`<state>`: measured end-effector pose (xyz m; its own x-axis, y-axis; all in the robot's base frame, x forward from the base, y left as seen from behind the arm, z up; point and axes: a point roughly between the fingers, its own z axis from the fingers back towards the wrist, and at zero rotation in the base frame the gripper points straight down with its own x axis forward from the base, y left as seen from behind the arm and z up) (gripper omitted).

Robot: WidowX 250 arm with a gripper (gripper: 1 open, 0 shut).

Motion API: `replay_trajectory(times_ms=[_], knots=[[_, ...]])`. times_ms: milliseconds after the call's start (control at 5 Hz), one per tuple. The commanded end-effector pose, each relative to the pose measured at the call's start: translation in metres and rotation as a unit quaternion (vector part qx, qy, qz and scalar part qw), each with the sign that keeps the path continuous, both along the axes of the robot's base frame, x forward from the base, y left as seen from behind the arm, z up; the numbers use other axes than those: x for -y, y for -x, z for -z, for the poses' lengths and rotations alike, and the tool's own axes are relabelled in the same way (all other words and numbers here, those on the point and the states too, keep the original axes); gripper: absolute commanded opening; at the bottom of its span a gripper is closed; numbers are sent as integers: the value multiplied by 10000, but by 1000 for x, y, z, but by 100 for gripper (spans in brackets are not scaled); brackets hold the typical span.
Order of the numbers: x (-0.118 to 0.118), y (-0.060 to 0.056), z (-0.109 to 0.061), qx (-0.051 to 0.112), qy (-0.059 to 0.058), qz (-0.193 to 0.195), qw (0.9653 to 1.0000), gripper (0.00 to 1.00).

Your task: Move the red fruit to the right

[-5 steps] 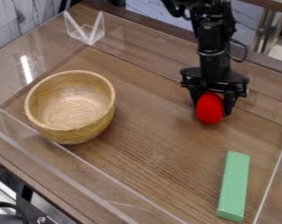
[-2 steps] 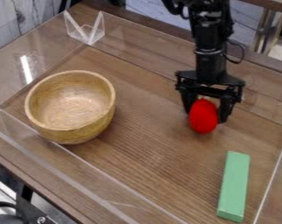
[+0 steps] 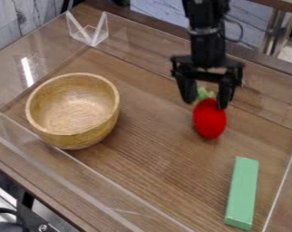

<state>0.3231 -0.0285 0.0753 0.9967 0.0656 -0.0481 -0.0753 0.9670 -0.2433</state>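
The red fruit (image 3: 209, 121) lies on the wooden table (image 3: 149, 172), right of centre, its small green stem tip pointing up toward the arm. My gripper (image 3: 207, 91) hangs just above and behind it, pointing steeply down, with its black fingers (image 3: 184, 88) spread wide. The stem tip sits between them and they stand close to the fruit.
A wooden bowl (image 3: 73, 110) stands at the left. A green block (image 3: 243, 193) lies near the front right corner. A clear folded stand (image 3: 88, 30) sits at the back left. Low transparent walls (image 3: 173, 210) ring the table.
The gripper opened and let go of the red fruit, then rose and drifted slightly left. The fruit stays on the table where it was set down.
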Motion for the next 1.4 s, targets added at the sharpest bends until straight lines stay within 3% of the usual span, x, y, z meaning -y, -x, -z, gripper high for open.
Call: replay_trajectory(times_ms=[0, 200, 600, 800, 1200], knots=[[-4, -1, -23, 435, 33, 184, 9989, 100], [-4, 2, -22, 526, 42, 384, 9979, 100], [-18, 14, -34, 840, -1, 194, 9963, 100], [-26, 9, -38, 1052, -15, 464, 9934, 100], [-28, -9, -33, 1228, -141, 880, 9884, 100]])
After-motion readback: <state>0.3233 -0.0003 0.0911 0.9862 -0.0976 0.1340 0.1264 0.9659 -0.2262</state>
